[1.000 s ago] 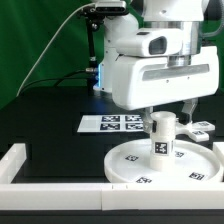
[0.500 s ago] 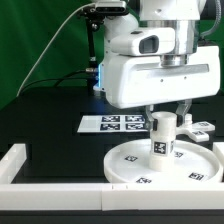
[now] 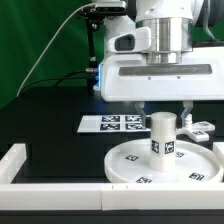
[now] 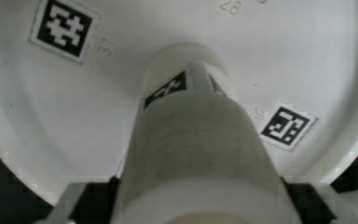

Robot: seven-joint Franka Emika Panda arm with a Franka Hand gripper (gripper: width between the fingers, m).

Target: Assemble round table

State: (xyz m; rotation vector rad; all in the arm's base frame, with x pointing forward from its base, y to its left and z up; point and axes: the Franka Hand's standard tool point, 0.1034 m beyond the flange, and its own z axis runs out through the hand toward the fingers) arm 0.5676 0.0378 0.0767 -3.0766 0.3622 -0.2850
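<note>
Leg [image 3: 162, 138] stands on the disc [image 3: 125, 168] hub, clamped by the part-closed gripper [image 3: 164, 113]; off-axis twisting could jam or tip it.

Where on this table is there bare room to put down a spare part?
Bare: the black tabletop between the white rail on the exterior view's left, the marker board and the disc. Crowded: the exterior view's right, where the gripper grips the leg standing on the disc, with the foot close by.

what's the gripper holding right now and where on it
The leg, upright on the round disc; the gripper pinches its top end from both sides.
</note>
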